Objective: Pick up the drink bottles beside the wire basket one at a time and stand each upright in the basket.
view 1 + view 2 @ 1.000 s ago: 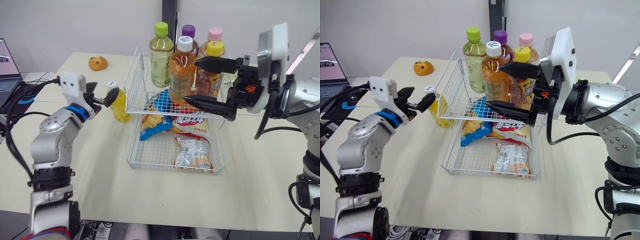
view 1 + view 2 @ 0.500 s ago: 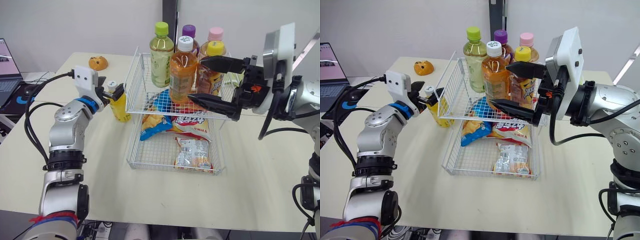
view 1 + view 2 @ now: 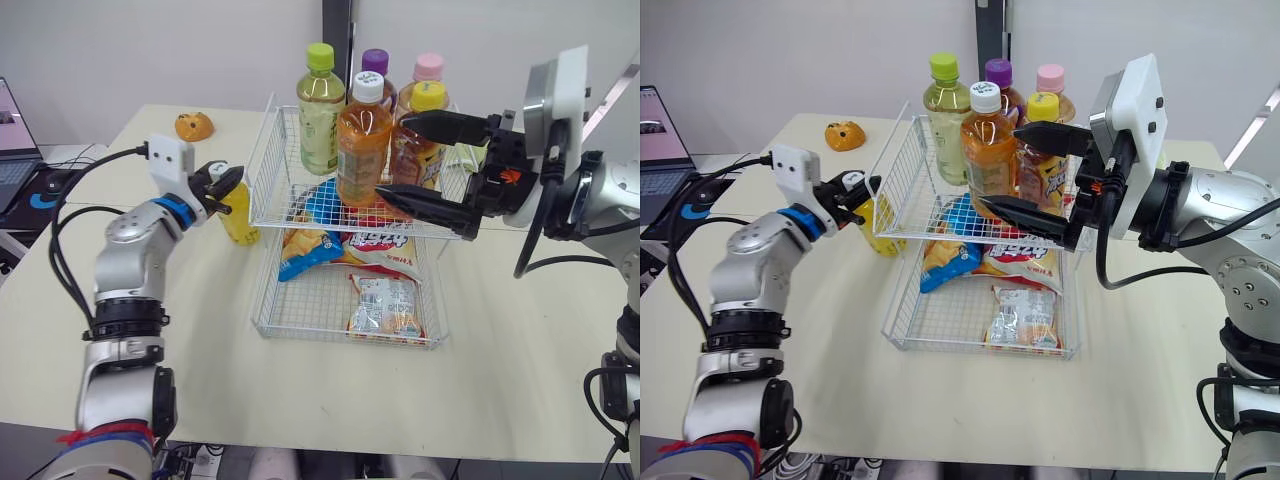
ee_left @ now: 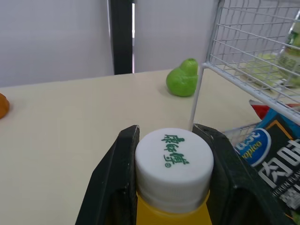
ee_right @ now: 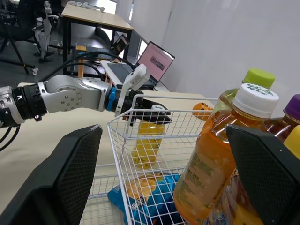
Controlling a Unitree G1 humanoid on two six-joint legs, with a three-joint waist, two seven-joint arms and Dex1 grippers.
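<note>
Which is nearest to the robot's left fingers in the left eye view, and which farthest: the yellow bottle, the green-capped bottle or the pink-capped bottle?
1. The yellow bottle: outside the wire basket, on its left, cap clamped between the left fingers.
2. The green-capped bottle: upright in the upper tier, back left.
3. The pink-capped bottle: upper tier, back right, across the basket.

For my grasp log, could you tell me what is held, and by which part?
Left pincer grips the yellow bottle by its white cap; right pincer, open, holds nothing.
</note>
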